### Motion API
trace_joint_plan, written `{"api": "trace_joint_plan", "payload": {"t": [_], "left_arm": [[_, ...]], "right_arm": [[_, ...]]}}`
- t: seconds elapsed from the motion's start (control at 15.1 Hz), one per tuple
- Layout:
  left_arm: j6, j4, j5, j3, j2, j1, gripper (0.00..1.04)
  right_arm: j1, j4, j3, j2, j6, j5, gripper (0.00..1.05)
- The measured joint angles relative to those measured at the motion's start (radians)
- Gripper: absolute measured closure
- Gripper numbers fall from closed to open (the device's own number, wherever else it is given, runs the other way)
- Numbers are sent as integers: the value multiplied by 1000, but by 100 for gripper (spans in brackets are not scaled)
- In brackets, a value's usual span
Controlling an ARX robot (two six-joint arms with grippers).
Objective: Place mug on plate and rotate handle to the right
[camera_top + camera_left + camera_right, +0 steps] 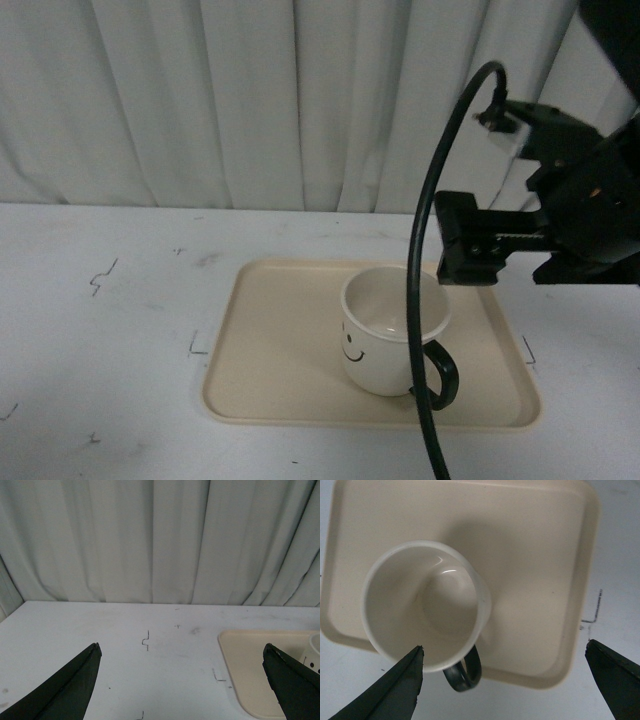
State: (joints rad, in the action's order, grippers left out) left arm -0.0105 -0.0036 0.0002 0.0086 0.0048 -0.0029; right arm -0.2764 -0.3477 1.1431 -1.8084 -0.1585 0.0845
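Note:
The cream mug (390,330) with its black smiley face stands upright on the beige plate (280,350), right of the plate's middle. Its black handle (440,375) points to the front right. From the right wrist view I look down into the empty mug (427,605), with the handle (465,672) reaching over the plate's (540,555) edge. My right gripper (504,650) hangs open above the mug and touches nothing; in the front view its black body (480,240) is above the plate's back right. My left gripper (182,650) is open over bare table, left of the plate (250,670).
A black cable (425,300) loops down from the right arm in front of the mug. The white table (100,330) carries small black marks, and a pale curtain (250,100) hangs behind it.

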Motion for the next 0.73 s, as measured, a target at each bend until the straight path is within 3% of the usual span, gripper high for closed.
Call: {"api": "trace_joint_plan", "payload": {"t": [0.46,0.59,0.73], "left_arm": [[0,0,0,0,0,0,7],[0,0,0,0,0,0,7],[0,0,0,0,0,0,7]], "right_arm": [[-78,17,90,-207,-172,-67,7],[-78,9,96,-208,-196,-70,23],[-77,-1,112,-215,-212,-79,47]]}}
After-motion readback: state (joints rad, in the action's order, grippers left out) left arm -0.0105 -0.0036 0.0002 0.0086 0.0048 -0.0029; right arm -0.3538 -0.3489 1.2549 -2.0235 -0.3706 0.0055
